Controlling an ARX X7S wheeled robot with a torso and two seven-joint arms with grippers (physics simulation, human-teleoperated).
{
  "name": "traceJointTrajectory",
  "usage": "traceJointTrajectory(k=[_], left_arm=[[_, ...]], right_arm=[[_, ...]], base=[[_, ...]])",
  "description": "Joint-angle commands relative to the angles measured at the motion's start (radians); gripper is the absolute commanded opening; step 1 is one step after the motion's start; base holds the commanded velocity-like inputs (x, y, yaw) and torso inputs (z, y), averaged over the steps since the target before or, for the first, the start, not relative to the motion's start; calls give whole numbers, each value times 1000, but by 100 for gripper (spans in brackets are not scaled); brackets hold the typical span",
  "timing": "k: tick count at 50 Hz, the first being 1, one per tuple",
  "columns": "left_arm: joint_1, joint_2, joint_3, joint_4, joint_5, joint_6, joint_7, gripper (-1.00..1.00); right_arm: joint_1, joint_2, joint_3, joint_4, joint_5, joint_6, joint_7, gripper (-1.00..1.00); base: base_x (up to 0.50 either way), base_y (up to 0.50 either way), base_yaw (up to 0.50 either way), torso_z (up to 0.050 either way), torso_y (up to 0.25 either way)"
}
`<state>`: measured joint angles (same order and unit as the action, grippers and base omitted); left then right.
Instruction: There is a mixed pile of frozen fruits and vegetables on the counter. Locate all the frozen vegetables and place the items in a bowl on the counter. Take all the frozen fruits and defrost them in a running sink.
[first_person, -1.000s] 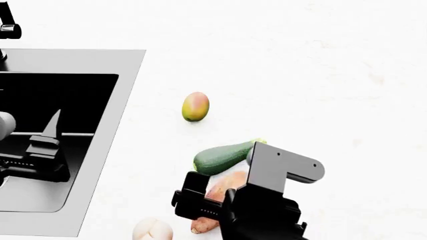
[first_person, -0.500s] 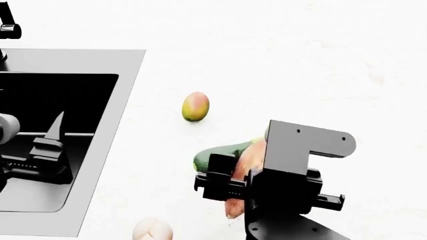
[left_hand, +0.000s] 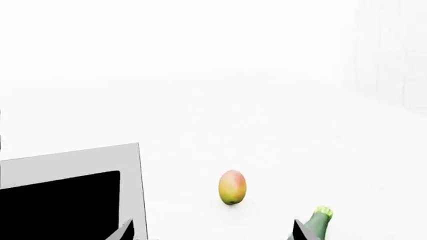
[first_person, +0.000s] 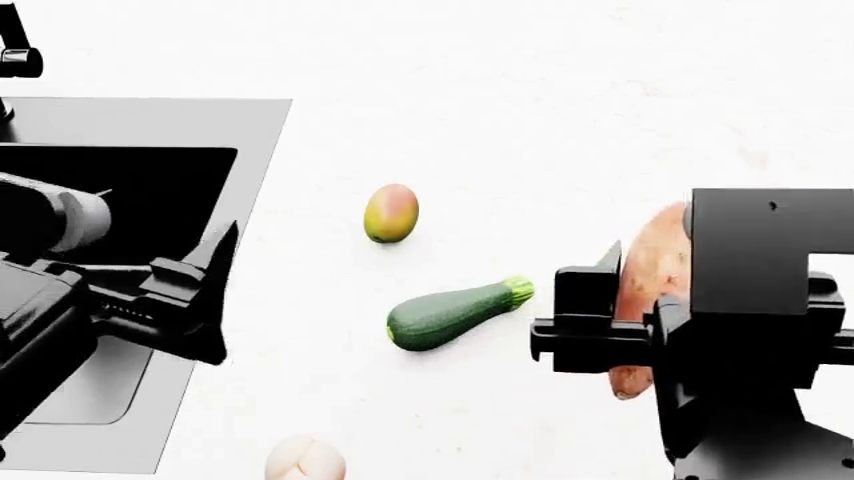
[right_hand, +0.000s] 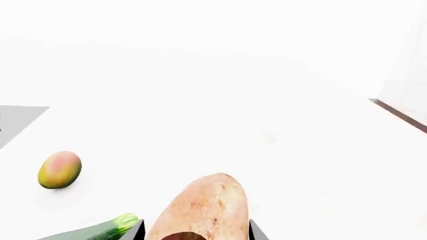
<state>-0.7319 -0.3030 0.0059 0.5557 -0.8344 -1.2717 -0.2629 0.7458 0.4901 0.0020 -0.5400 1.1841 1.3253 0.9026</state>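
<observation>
Gripper (first_person: 627, 335) on the right is clamped on the sweet potato (first_person: 650, 290), lifted beside the zucchini (first_person: 454, 313); no produce is yet seen delivered.

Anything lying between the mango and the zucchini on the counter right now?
No. In the head view the stretch of counter between the mango and the zucchini is bare; the left wrist view agrees.
</observation>
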Motion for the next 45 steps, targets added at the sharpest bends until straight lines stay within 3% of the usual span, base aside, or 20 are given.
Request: traceJointTrajectory(k=[1, 10, 22, 45], left_arm=[[-179, 105, 156, -269, -39, -1, 142, 100], [-239, 152, 258, -463, -3, 40, 228, 100], [-313, 172, 482, -786, 194, 248, 368, 100], [-352, 231, 631, -1058, 286, 394, 463, 100]], right_arm=[[17, 79, 101, -38, 105, 45, 16, -100], [2, 90, 109, -38, 111, 21, -7, -100], [11, 85, 99, -43, 137, 18, 7, -100], [11, 91, 80, -44, 144, -5, 4, -100]], base=[[0, 0, 0, 0, 0], [0, 0, 0, 0, 0], [0, 0, 0, 0, 0], [0, 0, 0, 0, 0]])
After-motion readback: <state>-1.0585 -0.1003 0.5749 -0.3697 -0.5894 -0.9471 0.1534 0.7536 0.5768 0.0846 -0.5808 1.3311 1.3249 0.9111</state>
